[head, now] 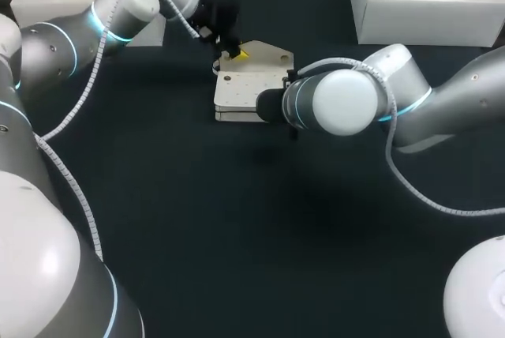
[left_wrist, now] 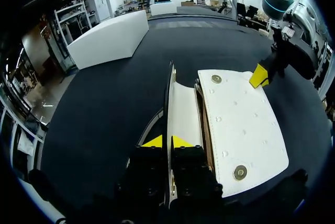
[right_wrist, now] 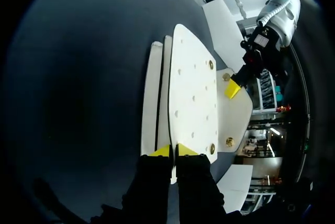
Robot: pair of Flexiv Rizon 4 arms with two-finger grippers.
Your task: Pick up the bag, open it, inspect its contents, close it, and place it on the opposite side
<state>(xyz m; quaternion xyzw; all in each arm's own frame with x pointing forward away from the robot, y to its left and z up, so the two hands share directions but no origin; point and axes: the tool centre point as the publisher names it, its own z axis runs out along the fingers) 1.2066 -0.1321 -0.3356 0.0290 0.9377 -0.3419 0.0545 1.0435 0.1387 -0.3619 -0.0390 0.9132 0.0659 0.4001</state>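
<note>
Two pincers are gripping the white bag at once. The left pincer is clamping its yellow tips on a thin upright panel at the bag's far side. The right pincer is pressing together on the edge of the large studded panel at the other side. In the head view its tips are hiding under its own wrist. The bag is lying on the dark worktop, in the far middle part, and its panels are standing a little apart, so I am judging it as partly open.

The main danger, I think, is that the arms are pulling against each other. Both grips are sitting on narrow edges, so a thin panel could be slipping out of the tips, or the bag could be twisting and dropping flat. The two wrists are also working very near one another above the bag, and a careless lift could be bringing them into contact.

The bag is sitting nearer the worktop's far edge than the near one. A white box is standing at the far right corner, well apart from the bag. A wide stretch of dark surface is showing toward the robot and to both sides for carrying the bag across.
</note>
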